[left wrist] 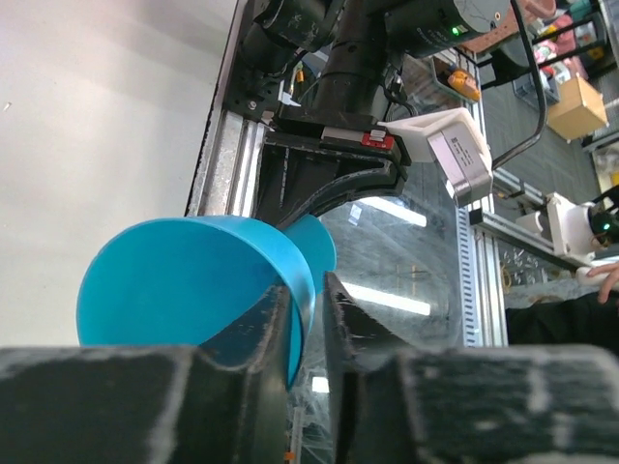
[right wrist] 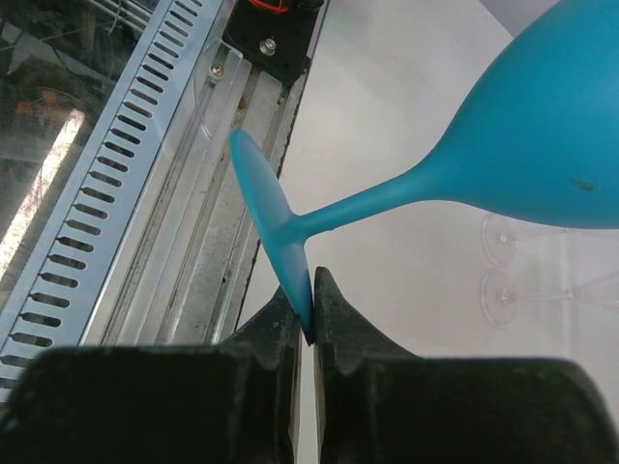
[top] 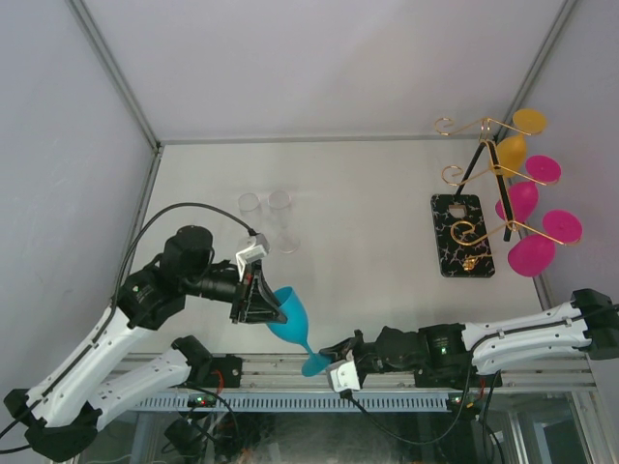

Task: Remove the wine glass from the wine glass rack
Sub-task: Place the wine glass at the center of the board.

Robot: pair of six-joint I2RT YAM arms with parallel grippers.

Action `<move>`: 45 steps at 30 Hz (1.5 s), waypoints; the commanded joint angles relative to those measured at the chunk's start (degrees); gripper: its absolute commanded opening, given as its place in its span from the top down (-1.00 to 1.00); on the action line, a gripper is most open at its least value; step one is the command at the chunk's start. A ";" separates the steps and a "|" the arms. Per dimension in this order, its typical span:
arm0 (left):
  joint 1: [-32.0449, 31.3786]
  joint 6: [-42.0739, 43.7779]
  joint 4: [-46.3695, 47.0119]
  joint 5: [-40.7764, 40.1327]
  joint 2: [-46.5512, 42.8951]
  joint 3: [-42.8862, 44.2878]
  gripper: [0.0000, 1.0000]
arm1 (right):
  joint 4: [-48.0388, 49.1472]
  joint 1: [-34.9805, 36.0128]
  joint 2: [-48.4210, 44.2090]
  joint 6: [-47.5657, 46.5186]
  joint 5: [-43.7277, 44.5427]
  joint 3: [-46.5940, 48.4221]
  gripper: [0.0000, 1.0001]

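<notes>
The teal plastic wine glass (top: 290,315) hangs well clear of the gold wire rack (top: 456,220), the left hand (top: 264,302) clamped on its rim and the right hand (top: 335,350) pinching its foot, so next, I reckon, one hand lets go and the other stands it on the bench (top: 368,184).

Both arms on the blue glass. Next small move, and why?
Probably open the right gripper to free the foot. The blue wine glass hangs clear of the rack, and the left gripper pinches its bowl rim. Two rigid grips risk stressing it.
</notes>
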 commanded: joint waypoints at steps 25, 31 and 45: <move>-7.39 5.08 -7.59 -9.80 1.43 3.35 1.00 | 5.30 -1.07 -0.16 2.72 11.35 -1.00 1.00; -7.39 4.39 -14.08 -28.71 2.77 9.37 1.00 | 4.64 -1.00 -0.55 3.69 11.61 -0.98 0.44; -7.39 -0.49 -19.13 -59.65 7.95 11.24 1.00 | 5.99 -0.95 -5.40 4.48 17.49 -2.01 -0.22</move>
